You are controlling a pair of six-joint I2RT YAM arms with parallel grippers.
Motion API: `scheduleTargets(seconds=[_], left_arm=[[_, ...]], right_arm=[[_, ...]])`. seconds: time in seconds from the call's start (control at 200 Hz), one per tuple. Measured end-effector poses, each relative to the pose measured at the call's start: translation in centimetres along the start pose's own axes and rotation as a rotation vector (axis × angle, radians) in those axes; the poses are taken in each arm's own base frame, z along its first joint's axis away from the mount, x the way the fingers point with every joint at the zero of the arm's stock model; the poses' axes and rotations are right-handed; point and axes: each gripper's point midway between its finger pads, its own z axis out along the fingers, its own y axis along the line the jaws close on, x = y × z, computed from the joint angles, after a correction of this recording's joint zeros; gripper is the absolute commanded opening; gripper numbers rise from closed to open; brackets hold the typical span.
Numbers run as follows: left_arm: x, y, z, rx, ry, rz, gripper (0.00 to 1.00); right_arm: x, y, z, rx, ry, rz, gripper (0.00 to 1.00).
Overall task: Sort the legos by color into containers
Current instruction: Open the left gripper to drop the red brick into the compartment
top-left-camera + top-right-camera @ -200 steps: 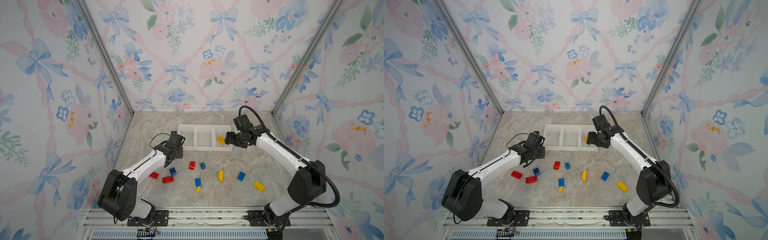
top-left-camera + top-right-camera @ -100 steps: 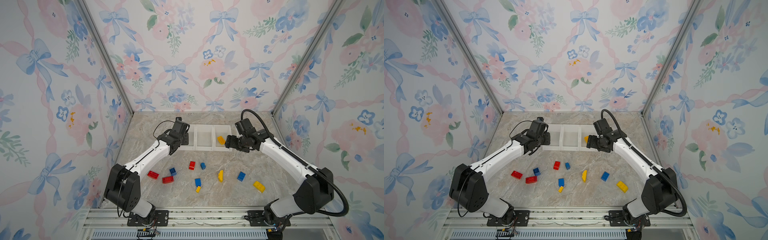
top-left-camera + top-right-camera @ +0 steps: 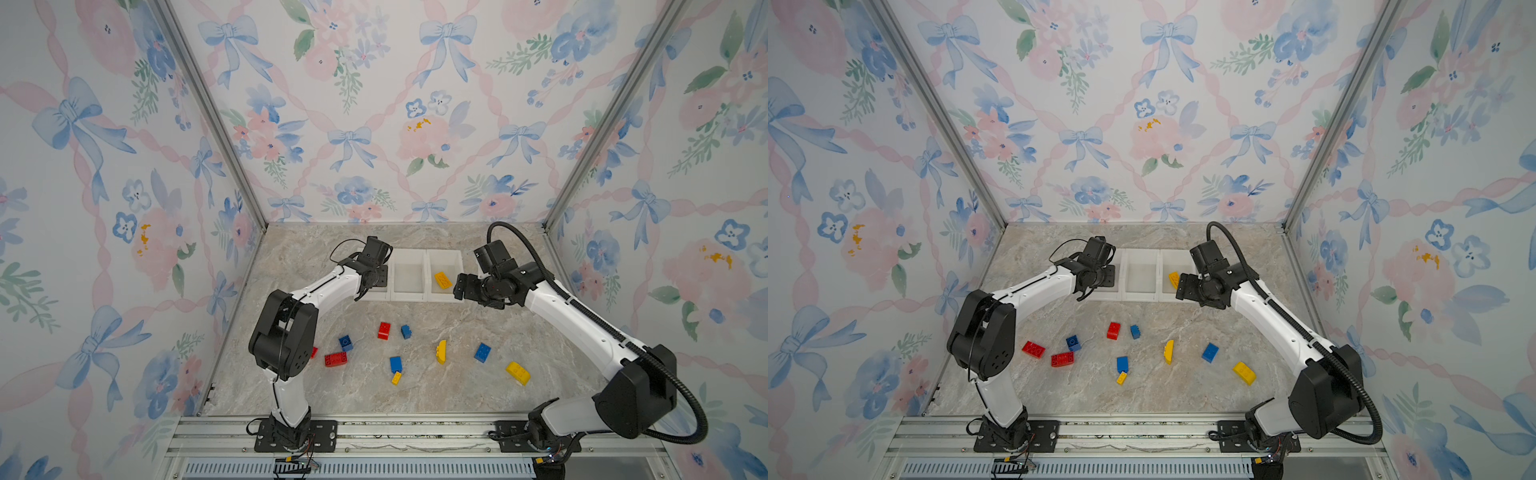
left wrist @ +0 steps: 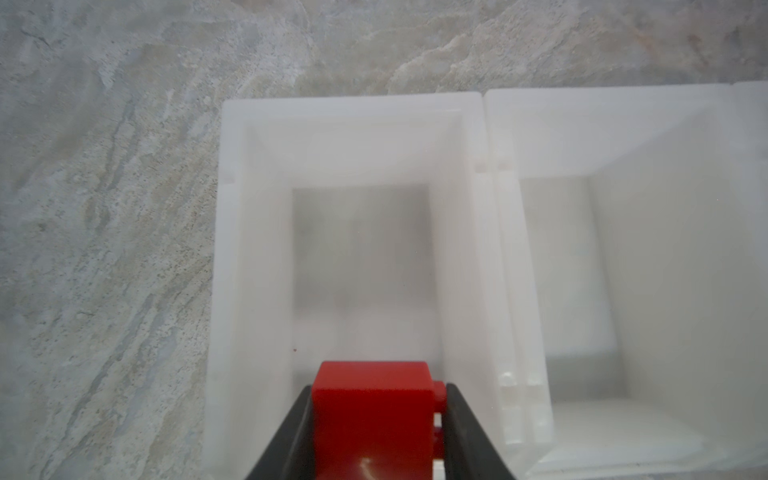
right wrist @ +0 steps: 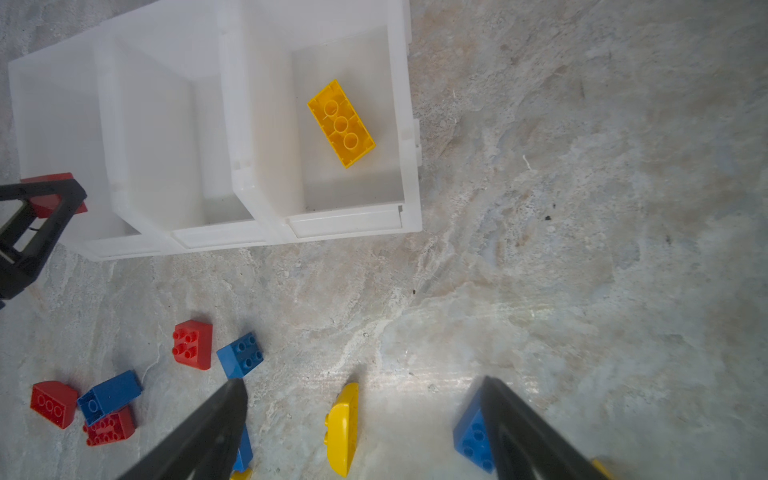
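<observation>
L arm elbow-bent, reaches mid-frame in both top views: left gripper (image 4: 380, 392) clamps red lego (image 4: 370, 419) over leftmost of containers (image 3: 409, 255). R arm in from lower right, right gripper (image 5: 361, 384) wide, empty; yellow lego (image 3: 443, 280) in rightmost.

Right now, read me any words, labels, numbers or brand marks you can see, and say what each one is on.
No readable text anywhere.
The yellow brick in the white bins: no mark legible.
The red brick: plain faces.
The loose bricks on the table: too small to tell.
The wallpaper: flowers and bows only.
</observation>
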Motion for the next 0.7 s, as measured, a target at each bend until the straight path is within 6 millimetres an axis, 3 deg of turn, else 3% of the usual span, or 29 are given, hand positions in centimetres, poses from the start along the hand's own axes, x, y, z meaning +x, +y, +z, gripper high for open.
scheduleTargets(seconds=[0.12, 0.33, 0.7], left_arm=[[0.5, -0.1, 1.0, -0.004, 0.013, 0.003, 0.38], [0.9, -0.1, 1.8, -0.009, 0.025, 0.010, 0.61], [0.7, -0.2, 1.7, -0.007, 0.017, 0.006, 0.68]], right_arm=[[0.2, -0.2, 0.1, 0.005, 0.007, 0.004, 0.92], [0.3, -0.6, 0.3, 0.013, 0.012, 0.009, 0.92], [0.6, -1.0, 0.6, 0.022, 0.021, 0.015, 0.92]])
